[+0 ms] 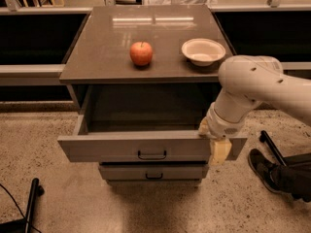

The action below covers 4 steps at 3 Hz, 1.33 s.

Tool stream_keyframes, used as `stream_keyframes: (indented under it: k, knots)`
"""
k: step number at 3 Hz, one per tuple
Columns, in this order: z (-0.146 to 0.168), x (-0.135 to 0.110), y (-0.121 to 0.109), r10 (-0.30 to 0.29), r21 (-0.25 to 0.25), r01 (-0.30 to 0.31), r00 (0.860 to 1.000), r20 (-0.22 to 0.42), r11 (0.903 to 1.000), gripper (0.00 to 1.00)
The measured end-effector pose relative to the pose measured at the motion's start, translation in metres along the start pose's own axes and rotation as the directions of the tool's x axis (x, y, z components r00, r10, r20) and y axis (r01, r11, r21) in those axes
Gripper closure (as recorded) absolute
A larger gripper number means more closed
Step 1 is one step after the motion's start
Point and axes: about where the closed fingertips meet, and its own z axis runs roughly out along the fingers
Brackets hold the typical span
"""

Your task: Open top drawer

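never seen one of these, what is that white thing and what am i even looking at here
The white thing is a robot arm reaching in from the right. The rest of the robot is out of view. There is one picture, from a single camera looking down at the front of a small grey cabinet. The gripper, the part that grasps, is at the right end of the front of the top drawer, which is pulled well out. It is not on the drawer's dark handle. On the cabinet top sit a red apple and a pale bowl, apart from each other. Another drawer shows below.
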Motion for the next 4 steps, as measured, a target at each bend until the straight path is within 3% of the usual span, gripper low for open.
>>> stream_keyframes:
  k: [1, 2, 3, 4]
  knots:
    - [-0.013, -0.002, -0.017, -0.019, 0.040, 0.019, 1.000, -0.011, 0.9990, 0.33]
    - [-0.033, -0.001, -0.061, -0.033, 0.122, 0.037, 0.999, -0.034, 0.9919, 0.39]
    - [-0.049, -0.004, -0.115, -0.037, 0.218, 0.044, 0.999, -0.034, 0.9750, 0.63]
    - [-0.044, -0.001, -0.145, -0.037, 0.259, 0.041, 0.999, -0.020, 0.9649, 0.80]
